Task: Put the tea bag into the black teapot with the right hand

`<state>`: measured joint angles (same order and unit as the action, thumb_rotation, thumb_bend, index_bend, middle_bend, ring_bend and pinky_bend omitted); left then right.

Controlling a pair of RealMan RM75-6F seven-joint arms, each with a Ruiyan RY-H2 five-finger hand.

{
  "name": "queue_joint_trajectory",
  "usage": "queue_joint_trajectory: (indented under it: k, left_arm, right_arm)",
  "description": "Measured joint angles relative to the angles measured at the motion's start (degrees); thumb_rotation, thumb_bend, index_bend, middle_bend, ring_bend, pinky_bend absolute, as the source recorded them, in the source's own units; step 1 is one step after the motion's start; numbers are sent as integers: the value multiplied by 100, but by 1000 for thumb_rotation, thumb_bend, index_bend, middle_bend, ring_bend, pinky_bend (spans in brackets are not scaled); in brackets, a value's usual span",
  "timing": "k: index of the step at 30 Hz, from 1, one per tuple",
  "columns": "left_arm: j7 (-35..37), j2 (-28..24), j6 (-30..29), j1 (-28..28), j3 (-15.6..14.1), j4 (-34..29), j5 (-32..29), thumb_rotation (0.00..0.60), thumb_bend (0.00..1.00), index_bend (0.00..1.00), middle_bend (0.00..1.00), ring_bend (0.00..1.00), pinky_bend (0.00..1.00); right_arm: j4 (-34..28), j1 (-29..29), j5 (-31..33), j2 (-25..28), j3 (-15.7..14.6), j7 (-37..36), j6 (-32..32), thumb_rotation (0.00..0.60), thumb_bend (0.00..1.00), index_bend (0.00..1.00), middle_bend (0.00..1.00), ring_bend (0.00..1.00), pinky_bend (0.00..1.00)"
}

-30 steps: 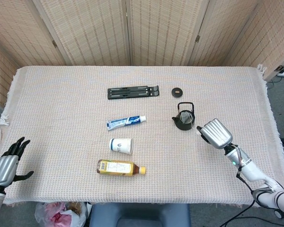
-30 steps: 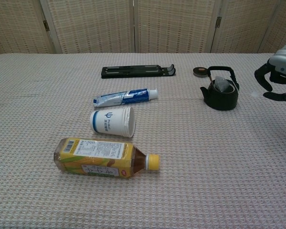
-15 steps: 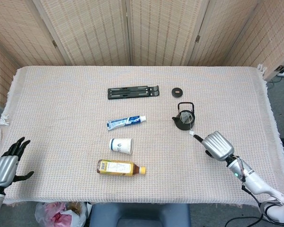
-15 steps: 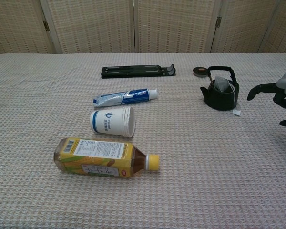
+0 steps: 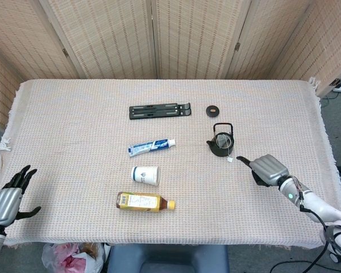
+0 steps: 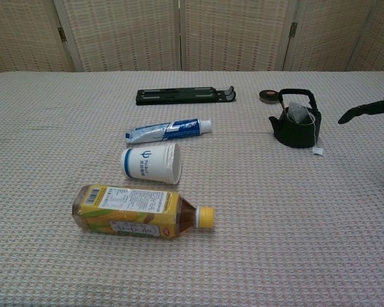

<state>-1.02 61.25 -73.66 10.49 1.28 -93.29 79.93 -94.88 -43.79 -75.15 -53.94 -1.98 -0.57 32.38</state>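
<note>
From the head view, your right robot hand hangs empty with fingers curled beside the black teapot toward the counter's right edge; your left robot hand is spread at the front-left corner. From the chest view, the tea bag sits inside the teapot, its tag lying on the counter.

Black teapot — white cup, blue logo — bottle apparently yellow-labelled.

Tabletop, woven beige cloth: black teapot, round lid, black stand, toothpaste tube, paper cup, tea bottle.
</note>
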Motion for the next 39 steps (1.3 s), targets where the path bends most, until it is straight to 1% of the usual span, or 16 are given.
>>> queue_joint_trajectory:
  k: [3,5,9,13,16,18,24,30,39]
  left_arm:
    - [26,-19,-19,-9,-1,-12,18,600,232,0,0,118,317]
    - [57,-29,-24,-12,-2,-12,28,600,232,0,0,117,317]
    - [113,-46,-18,-9,1,11,38,600,232,0,0,117,317]
    - [132,-50,-21,-9,-7,15,68,600,232,0,0,117,317]
    - [149,-55,-40,-17,-17,9,99,600,232,0,0,117,317]
    - [161,-60,-44,-20,-24,6,112,600,232,0,0,117,317]
    - [207,-73,-26,-15,-25,14,115,600,232,0,0,117,317]
    - [278,-98,-10,-8,-29,26,136,600,232,0,0,117,317]
    - [352,-126,11,0,-28,46,142,600,232,0,0,117,317]
  right_arm:
    - [-182,-356,568,165,-12,225,-535,600,1000,0,832,770,788]
    - [-263,-539,904,223,-46,424,-692,600,1000,0,832,772,790]
    - [-462,-898,1658,318,-136,801,-780,600,1000,0,832,772,790]
    - [-599,-1228,2259,410,-200,945,-850,600,1000,0,832,773,790]
    - [-564,-1488,2647,418,-282,977,-1002,600,1000,0,832,773,791]
    - [-436,-1657,2865,365,-359,988,-1089,600,1000,0,832,773,791]
    - [144,-1979,3368,-22,-615,991,-1196,600,1000,0,831,773,791]
    - [630,-2218,3667,-502,-822,981,-1196,600,1000,0,831,773,791]
    - [911,-2295,3702,-785,-792,814,-1080,600,1000,0,831,773,791]
